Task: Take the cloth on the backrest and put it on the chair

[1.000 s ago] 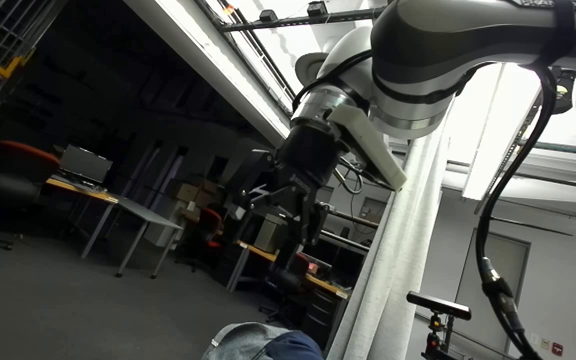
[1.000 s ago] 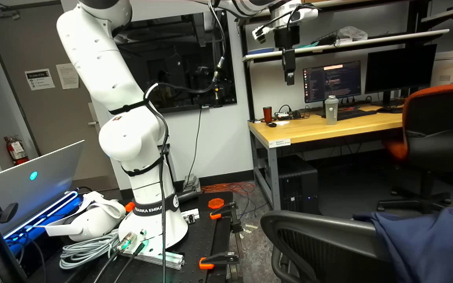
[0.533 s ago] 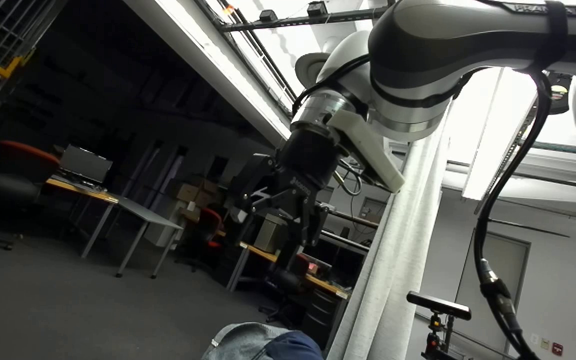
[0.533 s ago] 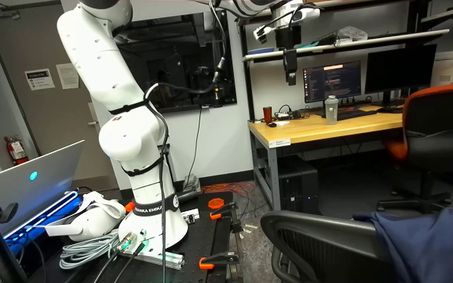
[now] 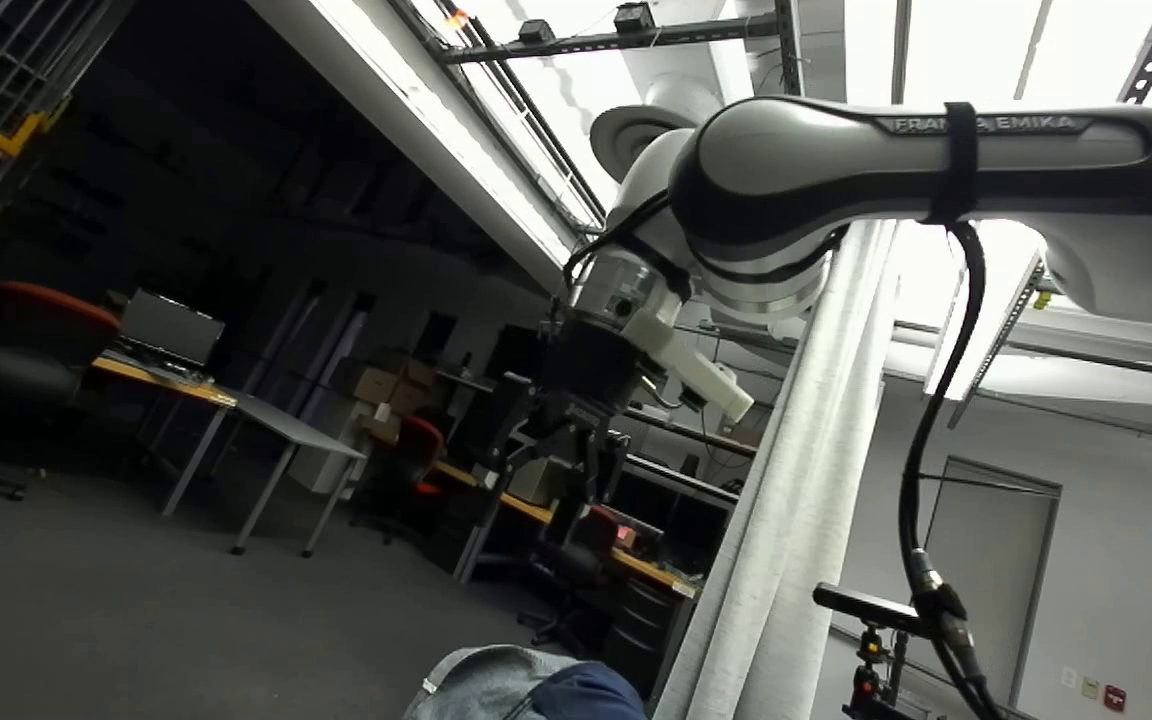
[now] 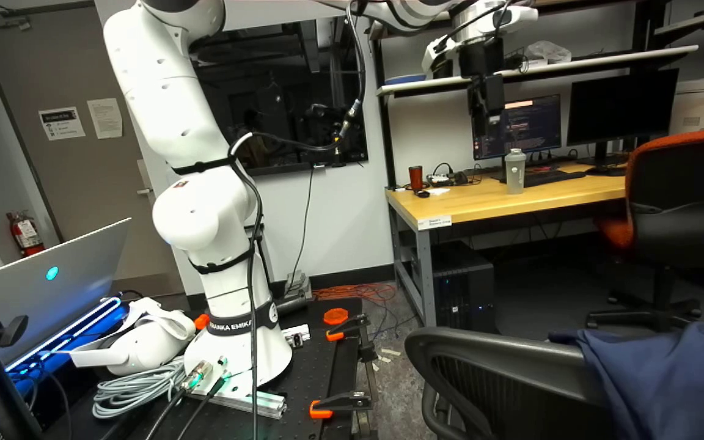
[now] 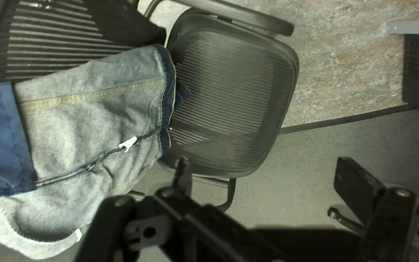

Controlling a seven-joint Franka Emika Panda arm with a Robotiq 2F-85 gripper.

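The cloth (image 6: 663, 373) is navy blue and hangs in folds over the backrest (image 6: 511, 366) of a black mesh chair. In the wrist view the cloth (image 7: 86, 120) shows a grey face with yellow stitching, a zip and a navy part, reaching over the rear of the chair seat (image 7: 235, 94). Its top also shows at the bottom of an exterior view (image 5: 536, 690). My gripper (image 7: 267, 178) is open with nothing between its fingers. It is in the air above the chair's level, apart from the cloth, which lies left of the fingers in the wrist view. It shows in both exterior views (image 5: 546, 485) (image 6: 487, 122).
A desk (image 6: 511, 205) with a bottle (image 6: 515, 171) and monitors stands behind the gripper. An orange chair (image 6: 682, 195) is at right. A curtain (image 5: 786, 540) and a camera on a stand (image 5: 876, 610) are near the arm. Chair armrest (image 7: 238, 14) borders the seat.
The arm and open gripper have moved lower in one exterior view and to the right in another, with a slight turn of the wrist. The cloth and chair have not moved.
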